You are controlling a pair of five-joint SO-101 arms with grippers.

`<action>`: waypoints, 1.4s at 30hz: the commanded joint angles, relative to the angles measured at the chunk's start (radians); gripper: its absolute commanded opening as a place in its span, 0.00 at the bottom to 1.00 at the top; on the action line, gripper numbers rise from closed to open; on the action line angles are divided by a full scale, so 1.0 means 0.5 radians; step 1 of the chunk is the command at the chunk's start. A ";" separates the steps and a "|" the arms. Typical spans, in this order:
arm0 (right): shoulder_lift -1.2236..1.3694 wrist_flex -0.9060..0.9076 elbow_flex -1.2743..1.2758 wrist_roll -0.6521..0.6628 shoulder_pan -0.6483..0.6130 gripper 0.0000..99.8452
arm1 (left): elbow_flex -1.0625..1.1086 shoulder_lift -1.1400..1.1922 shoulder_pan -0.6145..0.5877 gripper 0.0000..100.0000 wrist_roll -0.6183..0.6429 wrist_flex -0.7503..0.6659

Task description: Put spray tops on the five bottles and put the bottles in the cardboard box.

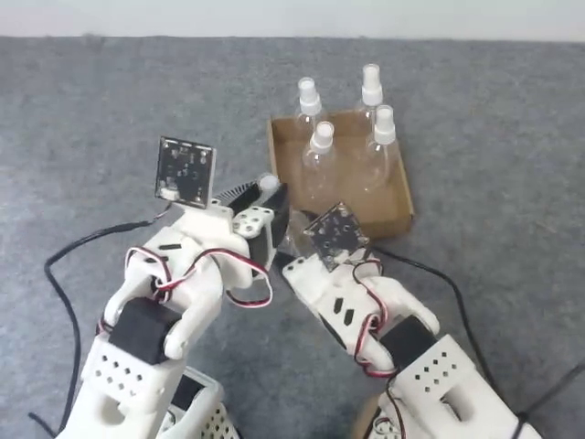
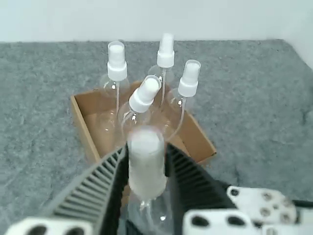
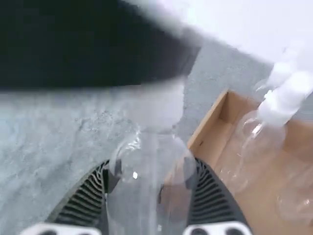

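Observation:
A clear bottle (image 3: 146, 166) is held up off the table just in front of the cardboard box (image 1: 402, 215), and my right gripper (image 3: 149, 196) is shut on its body. My left gripper (image 2: 145, 166) is shut on a white spray top (image 2: 145, 164), held right at the bottle's neck with its thin tube reaching down into the bottle (image 2: 146, 215). In the high view the left gripper (image 1: 265, 197) and spray top (image 1: 268, 183) sit by the box's near left corner, with the right gripper (image 1: 291, 240) just beneath. Several capped bottles (image 1: 322, 146) stand upright in the box.
The table is covered in grey felt (image 1: 494, 110). Black cables (image 1: 64, 265) trail beside each arm's base. The box's near right part (image 1: 384, 206) has free floor.

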 commanded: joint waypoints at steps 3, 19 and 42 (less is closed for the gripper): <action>-0.066 -0.391 0.110 -0.021 0.130 0.01 | -0.137 -0.021 0.003 0.17 -0.196 0.074; -0.060 -0.477 0.064 -0.064 0.339 0.01 | -0.284 -0.021 -0.663 0.28 -0.488 0.362; 1.063 0.462 -1.448 -0.353 0.054 0.01 | 0.806 -0.835 -0.249 0.29 -0.789 -0.031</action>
